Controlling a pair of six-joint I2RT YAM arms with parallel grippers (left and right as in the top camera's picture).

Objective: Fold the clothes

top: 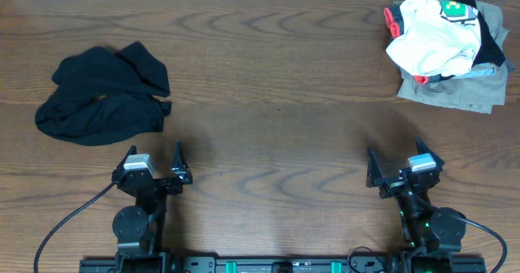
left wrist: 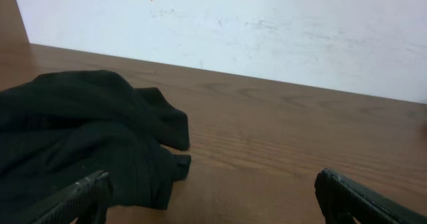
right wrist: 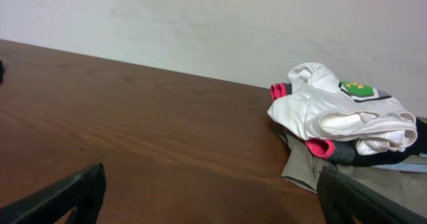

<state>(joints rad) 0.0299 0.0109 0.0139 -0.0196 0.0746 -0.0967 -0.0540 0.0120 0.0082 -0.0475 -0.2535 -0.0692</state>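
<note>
Clothes lie in two heaps on the wooden counter (top: pixel 276 102) while both arms sit raised at its near edge. The left tool (top: pixel 154 161) stands with its fingers spread wide and nothing between them. The right tool (top: pixel 395 163) is likewise spread and empty.

The black garment (top: pixel 101 94), crumpled and bunched, lies ahead of the left tool and outboard of it, toward the counter's left side, apart from the fingers. Its long axis runs roughly across the counter, tilting from near-left to far-right, with one loose flap pointing toward the middle. In the left wrist view its nearest hem sits just beyond the left finger.

The mixed pile (top: pixel 451 54) sits in the far right corner, well apart from the right tool. There a white top (top: pixel 426 37) with a green patch rests on a dark piece (top: pixel 487 41) with red trim and a grey-green piece (top: pixel 447 94).

I judge the left arm far the nearer to the black garment and the right arm the nearer to the pile. My next reach therefore probably goes forward and leftward with the left arm, with the bare middle of the counter as the place to spread the cloth. No bin, basket or tray shows in any view; every piece lies directly on the wood.
</note>
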